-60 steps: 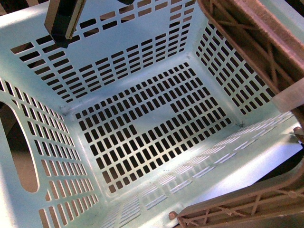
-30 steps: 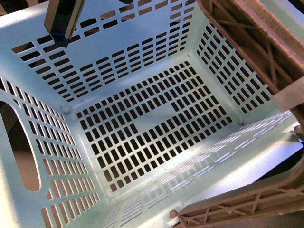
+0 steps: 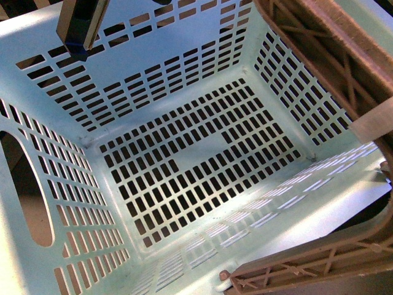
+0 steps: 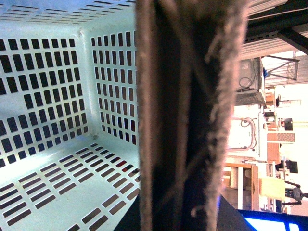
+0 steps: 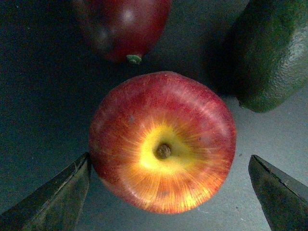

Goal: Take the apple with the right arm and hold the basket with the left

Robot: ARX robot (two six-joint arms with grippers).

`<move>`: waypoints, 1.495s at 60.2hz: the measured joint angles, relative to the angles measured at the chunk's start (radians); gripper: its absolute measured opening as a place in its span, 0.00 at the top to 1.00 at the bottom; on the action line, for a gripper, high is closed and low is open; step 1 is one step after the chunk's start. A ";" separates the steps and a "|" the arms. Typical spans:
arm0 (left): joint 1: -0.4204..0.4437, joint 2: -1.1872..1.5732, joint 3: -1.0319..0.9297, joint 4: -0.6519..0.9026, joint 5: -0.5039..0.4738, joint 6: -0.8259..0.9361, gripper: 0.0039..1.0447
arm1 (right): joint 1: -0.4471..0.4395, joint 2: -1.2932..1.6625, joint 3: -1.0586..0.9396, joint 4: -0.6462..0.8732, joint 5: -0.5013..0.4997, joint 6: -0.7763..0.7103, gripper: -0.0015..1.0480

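2 right fingers (image 5: 57, 197) stand wide apart, holding nothing, flanking the apple (image 5: 162, 143) on the bench (image 5: 33, 96). The basket (image 3: 184, 52) fills the front view; whether the left fingers grip it cannot be told.

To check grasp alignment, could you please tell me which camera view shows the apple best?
The right wrist view: the apple fills the frame, stem dimple visible, between the fingers of the open right gripper. The front and left wrist views show only the basket, no apple.
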 joint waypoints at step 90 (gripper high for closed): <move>0.000 0.000 0.000 0.000 0.000 0.000 0.95 | 0.432 -1.411 -0.220 -0.399 -0.262 0.240 0.32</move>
